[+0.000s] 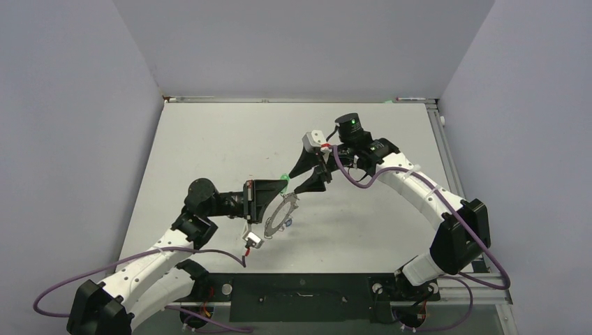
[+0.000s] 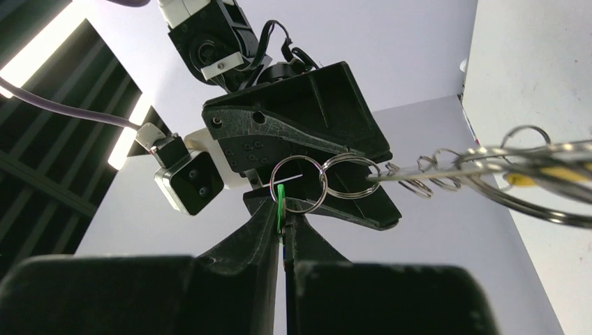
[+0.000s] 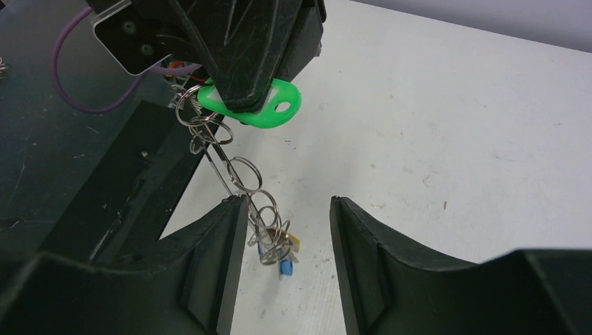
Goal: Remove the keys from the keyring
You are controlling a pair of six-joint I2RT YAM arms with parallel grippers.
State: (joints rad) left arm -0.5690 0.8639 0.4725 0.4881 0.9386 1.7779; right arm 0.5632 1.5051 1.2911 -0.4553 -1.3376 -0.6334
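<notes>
My left gripper [image 2: 283,222] is shut on a green plastic key tag [image 2: 280,199], held up off the table [image 1: 209,139]. From that tag small silver rings [image 2: 349,176] link out to the large thin keyring [image 1: 269,225], which dangles below. Blue [image 3: 284,267] and yellow [image 3: 296,242] key tags hang in a cluster at the low end of the chain. My right gripper [image 3: 287,204] is open up near the green tag. The chain of rings [image 3: 241,173] runs down beside its left finger [image 3: 227,244]. In the top view the right gripper [image 1: 299,183] faces the left gripper [image 1: 279,185] closely.
Grey walls enclose the table on three sides. A dark rail [image 1: 300,293] with the arm bases runs along the near edge. Purple cables [image 1: 174,255] loop off both arms.
</notes>
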